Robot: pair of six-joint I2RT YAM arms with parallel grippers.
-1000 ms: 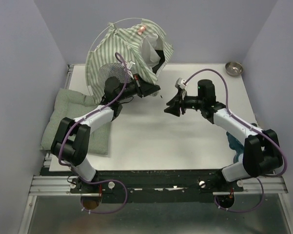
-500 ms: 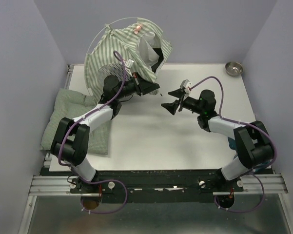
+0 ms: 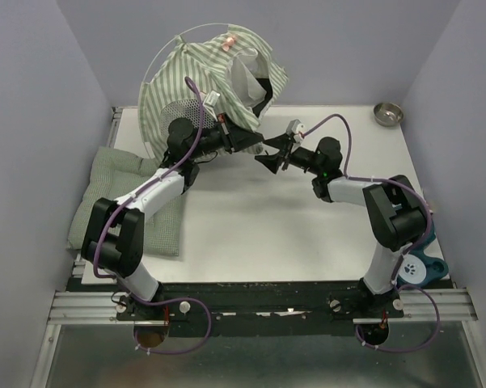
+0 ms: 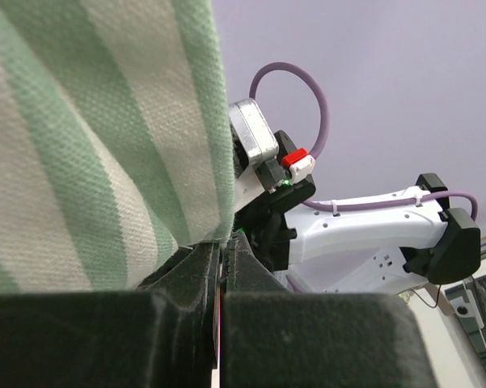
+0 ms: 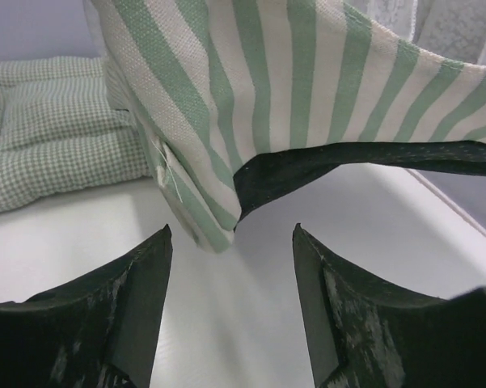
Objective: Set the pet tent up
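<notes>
Top external view showed me the job about halfway done. The green-and-white striped fabric pet tent [image 3: 210, 73] was lifted into a rough dome just beyond my left tool [image 3: 256, 144], with a thin whitish flexible pole [image 3: 155, 69] arching over its top. The cloth sagged and bunched, though. Its near corner hung loose rather than sitting flat on the white tabletop [image 3: 251, 234]. I judged that the frame was partly sprung, and that the skirt had yet to be spread and the tent had yet to be stood squarely on its base.

My left tool had its jaws together, clamped on the tent's lower hem. In the left wrist view the striped fabric ran straight down into the closed fingers.

My right tool [image 5: 230, 234] sat just beside the left one with its jaws well apart and nothing held. A striped corner with dark edging hung just ahead of the gap between its fingers, and as far as I could tell nothing touched it. The flat green checked quilted cushion [image 3: 121, 194] lay well off to the outer side of the left tool, away from both grips.
</notes>
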